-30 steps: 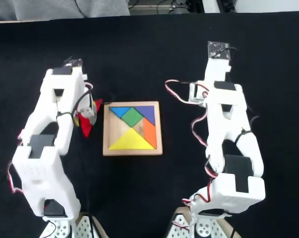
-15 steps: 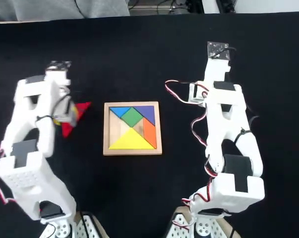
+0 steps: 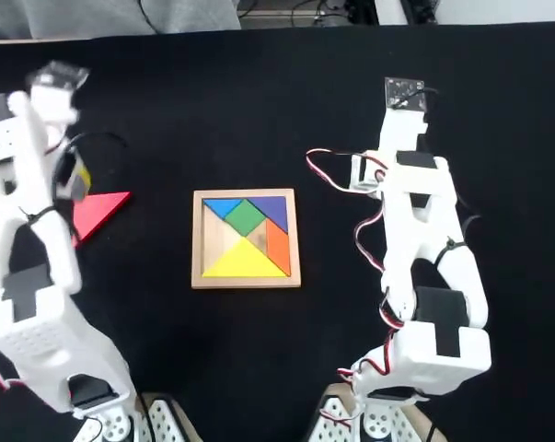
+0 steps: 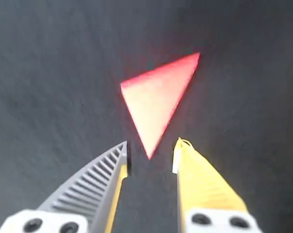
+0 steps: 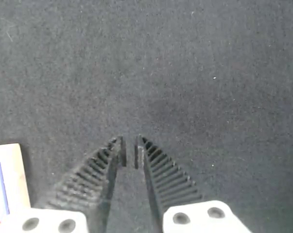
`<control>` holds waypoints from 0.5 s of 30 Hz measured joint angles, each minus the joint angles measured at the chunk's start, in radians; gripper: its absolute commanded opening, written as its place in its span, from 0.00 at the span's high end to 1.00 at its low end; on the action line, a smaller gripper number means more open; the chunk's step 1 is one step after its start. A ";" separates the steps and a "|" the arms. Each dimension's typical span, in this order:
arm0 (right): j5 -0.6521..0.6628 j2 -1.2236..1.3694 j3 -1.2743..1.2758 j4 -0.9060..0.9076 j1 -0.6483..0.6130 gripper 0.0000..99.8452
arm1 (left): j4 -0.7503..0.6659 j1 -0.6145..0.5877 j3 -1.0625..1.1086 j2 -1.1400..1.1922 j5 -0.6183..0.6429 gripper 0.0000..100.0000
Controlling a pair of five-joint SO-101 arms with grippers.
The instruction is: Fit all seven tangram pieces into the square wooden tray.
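Left pincer (image 4: pixel 151 144) agape, red triangle (image 4: pixel 158 97) clear of tray (image 3: pixel 197 241)

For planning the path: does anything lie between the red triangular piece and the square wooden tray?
Nothing visible does. The red triangular piece lies flat on the black cloth left of the square wooden tray, with bare cloth between them. The left gripper hangs open above the piece's corner.

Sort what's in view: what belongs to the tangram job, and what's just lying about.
Job:
tray
yellow triangle and four other pieces in it
red triangle, outside it
left tool, open at that triangle's tip

Lying about:
cables, at the far side
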 measured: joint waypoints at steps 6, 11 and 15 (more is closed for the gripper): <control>0.000 0.000 0.000 0.000 0.000 0.95 | -0.212 0.133 -0.031 0.080 0.338 0.84; 0.000 0.000 0.000 0.000 0.000 0.95 | -0.353 0.133 0.026 0.269 0.516 0.84; 0.000 0.000 0.000 0.000 0.000 0.95 | -0.313 0.133 0.029 0.325 0.520 0.84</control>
